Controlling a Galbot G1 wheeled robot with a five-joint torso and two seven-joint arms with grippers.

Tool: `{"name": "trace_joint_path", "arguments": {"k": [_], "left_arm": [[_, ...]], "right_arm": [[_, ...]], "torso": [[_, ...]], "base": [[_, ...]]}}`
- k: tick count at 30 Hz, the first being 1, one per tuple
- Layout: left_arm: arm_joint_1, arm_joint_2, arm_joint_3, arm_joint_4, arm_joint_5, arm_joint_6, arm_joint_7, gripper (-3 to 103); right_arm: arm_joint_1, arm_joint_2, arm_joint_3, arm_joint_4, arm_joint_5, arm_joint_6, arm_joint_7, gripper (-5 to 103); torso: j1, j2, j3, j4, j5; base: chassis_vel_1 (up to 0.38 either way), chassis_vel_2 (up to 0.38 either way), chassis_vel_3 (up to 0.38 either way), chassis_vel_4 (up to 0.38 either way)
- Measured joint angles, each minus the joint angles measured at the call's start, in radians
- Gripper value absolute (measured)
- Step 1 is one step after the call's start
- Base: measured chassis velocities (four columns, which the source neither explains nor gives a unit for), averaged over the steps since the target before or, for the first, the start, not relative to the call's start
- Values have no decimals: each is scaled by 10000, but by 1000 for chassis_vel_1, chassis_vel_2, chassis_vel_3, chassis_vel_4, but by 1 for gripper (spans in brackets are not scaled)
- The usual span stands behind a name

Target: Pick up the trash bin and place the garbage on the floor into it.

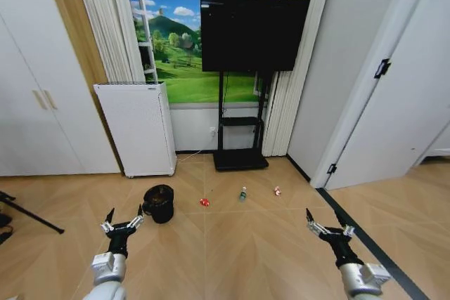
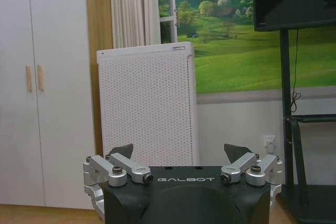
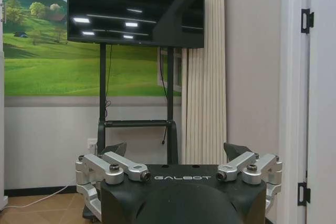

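In the head view, one trash bin [image 1: 158, 203], small, black and round, stood on the wooden floor [image 1: 239, 244] just in front of the white perforated appliance [image 1: 138, 128]. Three pieces of garbage lay on the floor in a loose row to the bin's right, each apart from the others: a red-and-white wrapper [image 1: 204, 202] nearest the bin, one small clear bottle [image 1: 242, 194] in the middle, and a red-and-white packet [image 1: 277, 191] farthest right. Behind them a single black television [image 1: 253, 31] stood on a black stand [image 1: 240, 142] before a landscape mural [image 1: 179, 40]. Two grippers were raised low in the foreground: the left gripper [image 1: 124, 220], fingers spread and empty, near the bin but not touching it, and the right gripper [image 1: 327, 223], likewise spread and empty, well apart from the garbage.

In the left wrist view, the left gripper [image 2: 181, 153] showed two fingers parted wide with nothing between them, facing the appliance [image 2: 148, 106] and a white two-door cupboard [image 2: 44, 93].

In the right wrist view, the right gripper [image 3: 176, 151] was also parted and empty, facing the television [image 3: 135, 9], its stand [image 3: 136, 124] and one pleated curtain [image 3: 205, 77].
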Motion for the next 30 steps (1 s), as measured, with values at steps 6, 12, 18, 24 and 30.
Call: {"name": "trace_joint_path", "arguments": {"k": [6,12,18,24,30], "left_arm": [[-1,7,-4,0,0,1,-4,98],[-17,16,0,8,9,5,-13,98],[-86,30,12,93,31,20,-29,98],[-119,27,39,172,123,41,-149,98],[-156,23,49,226,126,47,-153,98]], "right_arm": [[1,2,-4,-22,-1,11,-4,100],[14,15,-23,-77,-14,52,-12,100],[74,32,-67,-238,-98,139,-38,100],[134,48,-114,-365,-154,176,-39,100],[218,63,-170,-507,-186,326,-15,100]], "torso": [[4,-3,3,2,20],[-1,1,0,2,17],[-1,1,0,-1,26],[-1,-1,1,-1,27],[-1,-1,2,-1,26]], "base": [[-350,370,366,-360],[-339,353,343,-352],[-358,369,362,-359],[-359,355,357,-356],[-329,353,363,-340]]}}
